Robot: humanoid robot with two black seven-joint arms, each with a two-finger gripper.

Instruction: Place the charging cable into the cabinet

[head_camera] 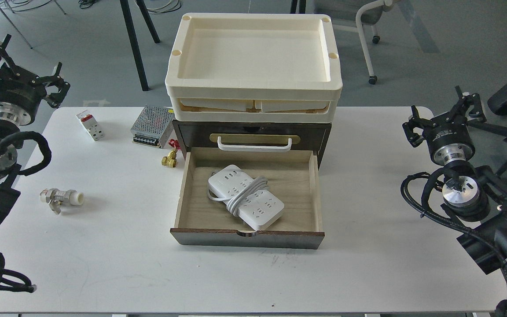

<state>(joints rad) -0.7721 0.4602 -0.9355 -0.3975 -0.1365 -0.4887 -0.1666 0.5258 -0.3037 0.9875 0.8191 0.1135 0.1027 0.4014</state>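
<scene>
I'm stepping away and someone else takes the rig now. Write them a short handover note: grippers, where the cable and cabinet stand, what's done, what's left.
Left gripper: open, empty, raised off the table's left edge.
Right gripper: open, empty, raised off the right edge.
The charging cable, cord wrapped round its middle, lies flat and diagonal in the pulled-out bottom drawer of the cabinet.
Cream trays sit stacked on top of the cabinet.
Done: cable is in the drawer, neither gripper touching it.
Left: the drawer stands fully open; pushing it shut by its dark front is probably the last step.
</scene>
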